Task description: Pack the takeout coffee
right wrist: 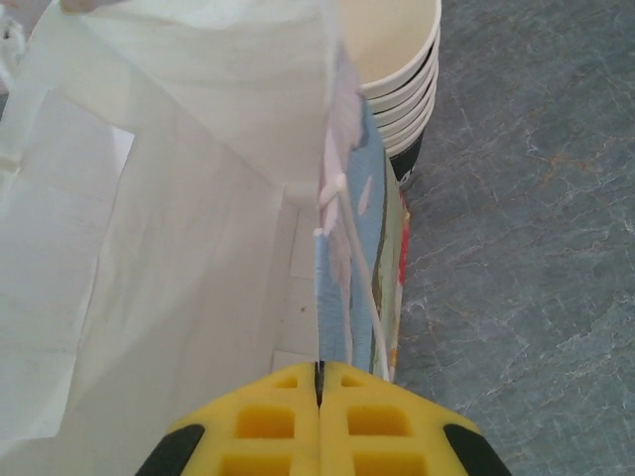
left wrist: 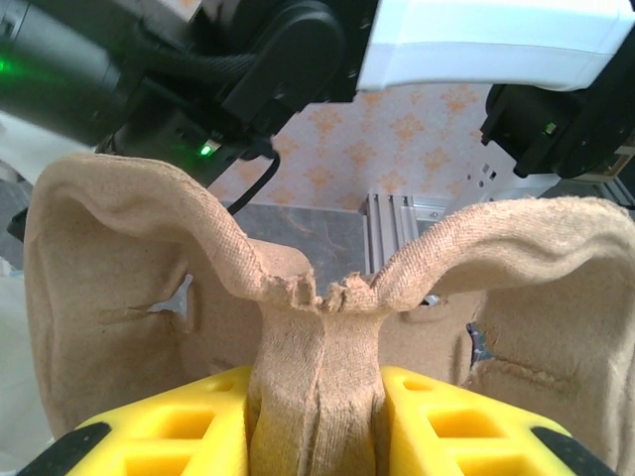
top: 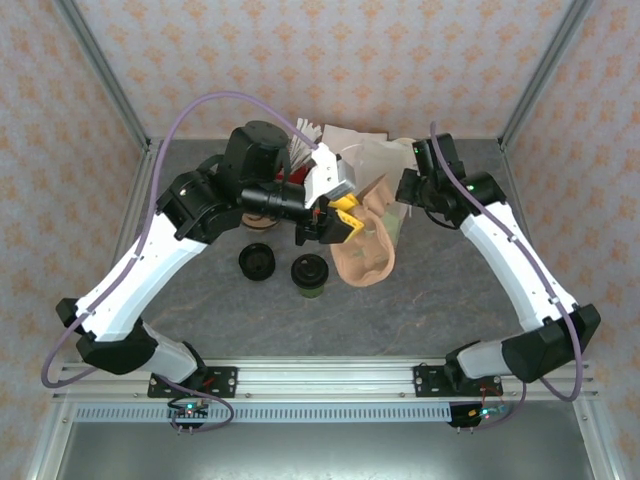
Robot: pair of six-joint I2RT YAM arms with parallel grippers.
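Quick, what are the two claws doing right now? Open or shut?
Left claw: part open around the middle ridge of the brown cup carrier.
Right claw: shut on the white bag at its edge.

Cup stack (right wrist: 402, 79) cut by the top edge, left side behind white bag (right wrist: 179, 198).

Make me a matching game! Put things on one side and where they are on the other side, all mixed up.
Things:
1. cup carrier
2. white bag
3. takeout coffee
4. stack of cups

Places:
A. standing lidded on the table
B. pinched by the right gripper
C. lidless, next to the bag
D. between the fingers of the left gripper

Pairs: 1-D, 2-B, 3-A, 4-C
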